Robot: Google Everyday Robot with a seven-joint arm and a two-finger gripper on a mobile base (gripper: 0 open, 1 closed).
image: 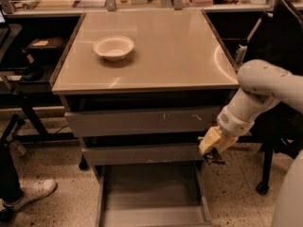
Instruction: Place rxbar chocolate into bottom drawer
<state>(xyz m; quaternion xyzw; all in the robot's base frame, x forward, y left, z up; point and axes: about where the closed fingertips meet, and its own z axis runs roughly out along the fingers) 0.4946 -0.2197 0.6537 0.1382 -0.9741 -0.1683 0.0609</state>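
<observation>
The bottom drawer (150,190) is pulled out at floor level, a wide grey tray with low side walls and a bare floor. My gripper (214,156) hangs at the end of the white arm (258,91), level with the middle drawer front and just above the right wall of the bottom drawer. Its yellowish wrist piece points down and to the left. The rxbar chocolate is out of view: something small and dark sits at the gripper's tip, but I cannot make out what it is.
A white bowl (113,48) stands on the cabinet's tan top (165,56). Two grey drawer fronts (142,122) are shut above the open one. A person's shoe (33,193) is at the left on the floor, and a chair base (262,186) stands at the right.
</observation>
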